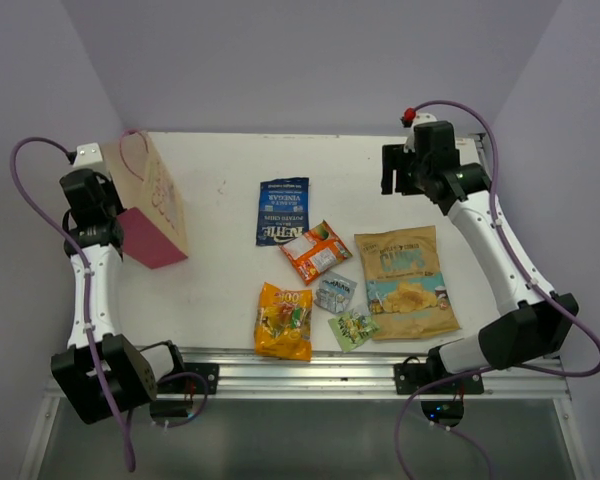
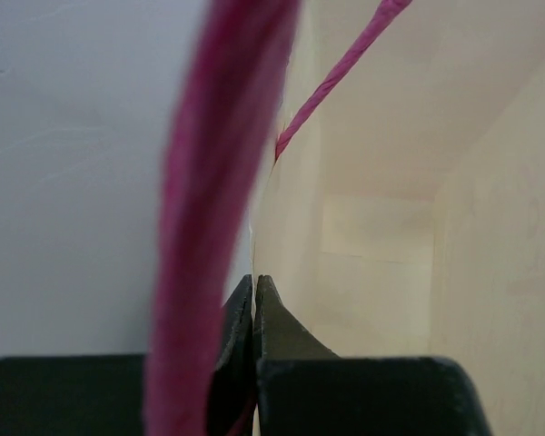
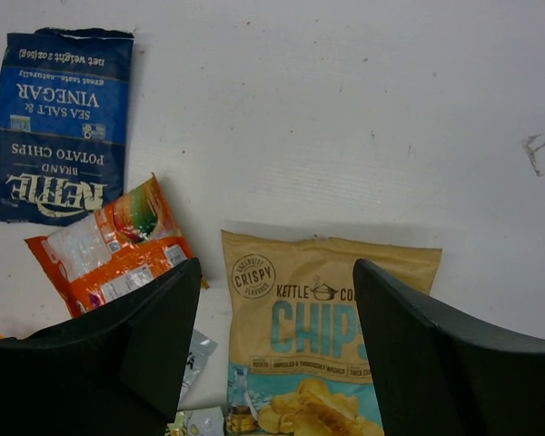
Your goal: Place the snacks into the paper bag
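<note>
I had the left claw (image 2: 255, 283) clenched, its two fingers pressed flat together on the thin rim of the paper bag (image 1: 156, 196). The bag sat at the far left corner of the tabletop (image 1: 220, 290). It looked tipped rather than upright, with one patterned cream face turned up and a pink side facing the near edge. Through the left wrist camera I looked straight into the bag's pale inside. A red cord handle (image 2: 345, 64) crossed the top of that view, and a blurred pink band stood close to the lens.

The right claw (image 3: 277, 268) was released, its fingers spread wide and grasping nothing, and it hung over the far right part of the tabletop.

All six snacks lay flat on the tabletop, outside the bag:

- The dark blue chip bag (image 1: 282, 210) lay nearest the far edge, around the middle.
- The orange-red pack (image 1: 315, 250) lay just beside its near right corner.
- The big tan-and-teal chip bag (image 1: 405, 280) lay toward the right edge, directly under the open right claw in the wrist view.
- The small silver-blue packet (image 1: 335, 292) lay between the orange-red pack and the tan bag.
- The small green packet (image 1: 352, 328) lay close to the near edge, against the tan bag's near left corner.
- The orange-yellow bag (image 1: 283, 320) lay by the near edge, left of the green packet.
</note>
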`<act>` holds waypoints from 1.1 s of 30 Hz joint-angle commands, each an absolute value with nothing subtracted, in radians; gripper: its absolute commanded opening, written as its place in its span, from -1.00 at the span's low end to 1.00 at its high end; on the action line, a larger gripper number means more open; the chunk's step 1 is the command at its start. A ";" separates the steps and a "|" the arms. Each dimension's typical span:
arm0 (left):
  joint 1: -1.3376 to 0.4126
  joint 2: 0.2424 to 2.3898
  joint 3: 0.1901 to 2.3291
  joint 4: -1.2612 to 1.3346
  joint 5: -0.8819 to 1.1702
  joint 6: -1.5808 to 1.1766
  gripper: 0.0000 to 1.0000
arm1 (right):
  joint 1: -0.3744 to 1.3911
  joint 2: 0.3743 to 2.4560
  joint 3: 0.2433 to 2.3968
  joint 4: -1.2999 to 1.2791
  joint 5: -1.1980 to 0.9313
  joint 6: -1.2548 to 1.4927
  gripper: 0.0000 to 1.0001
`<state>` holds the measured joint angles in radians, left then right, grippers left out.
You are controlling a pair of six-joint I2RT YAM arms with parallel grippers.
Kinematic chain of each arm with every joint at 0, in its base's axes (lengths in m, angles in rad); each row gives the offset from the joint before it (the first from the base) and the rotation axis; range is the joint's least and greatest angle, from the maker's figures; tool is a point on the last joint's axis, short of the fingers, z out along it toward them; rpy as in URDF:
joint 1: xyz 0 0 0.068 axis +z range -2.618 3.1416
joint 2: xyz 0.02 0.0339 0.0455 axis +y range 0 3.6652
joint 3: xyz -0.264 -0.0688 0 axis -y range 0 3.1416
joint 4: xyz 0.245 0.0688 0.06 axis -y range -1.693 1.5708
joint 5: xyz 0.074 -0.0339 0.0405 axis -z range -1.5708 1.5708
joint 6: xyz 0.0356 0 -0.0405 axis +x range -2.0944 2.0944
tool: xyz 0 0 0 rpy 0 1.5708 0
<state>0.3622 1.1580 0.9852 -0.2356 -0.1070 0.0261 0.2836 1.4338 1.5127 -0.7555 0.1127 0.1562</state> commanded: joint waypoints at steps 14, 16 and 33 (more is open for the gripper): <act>0.153 0.982 0.989 -0.477 0.080 -0.233 -1.00 | 0.293 1.485 1.474 -0.700 0.084 0.167 0.45; 0.146 0.954 0.968 -0.492 0.098 -0.255 -1.00 | 0.295 1.496 1.427 -0.673 0.089 0.169 0.47; 0.058 0.931 1.023 -0.684 0.118 -0.209 -1.00 | 0.132 1.545 1.171 -0.580 0.190 0.164 0.61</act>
